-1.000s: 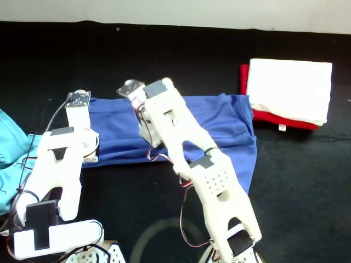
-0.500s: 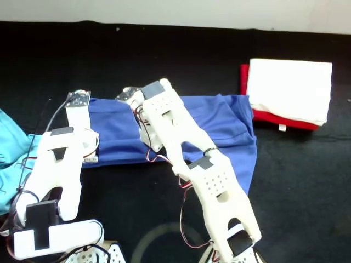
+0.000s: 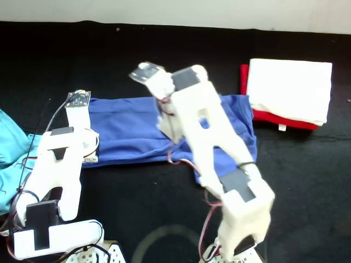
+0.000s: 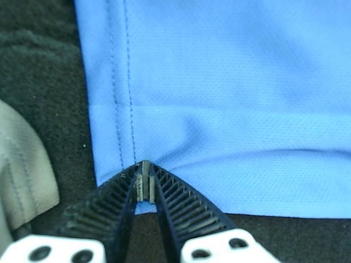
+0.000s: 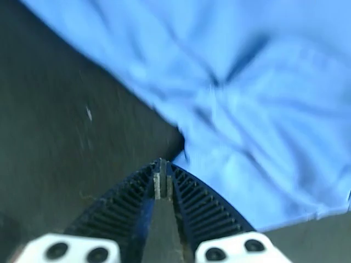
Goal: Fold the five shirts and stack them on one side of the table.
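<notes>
A blue shirt (image 3: 126,129) lies spread in a long band across the middle of the black table (image 3: 307,181). My left gripper (image 4: 145,183) is shut on the shirt's near left corner (image 3: 88,160), right beside the stitched hem (image 4: 120,82). The right arm (image 3: 192,104) stands raised over the shirt's middle. Its gripper (image 5: 161,183) is shut, and I see nothing between the jaws. It hangs above bare table at the edge of the rumpled blue cloth (image 5: 258,120). At the back right, a folded white shirt (image 3: 289,87) rests on a folded red one (image 3: 274,119).
A teal shirt (image 3: 11,156) lies bunched at the table's left edge, beside the left arm (image 3: 57,170). A pale grey cloth (image 4: 22,164) shows next to the blue shirt's corner in the left wrist view. The table's back edge meets a light wall (image 3: 175,11).
The right arm has lifted and swung to the right, away from the shirt's back left part. The left arm and the blue shirt's corner have stayed put.
</notes>
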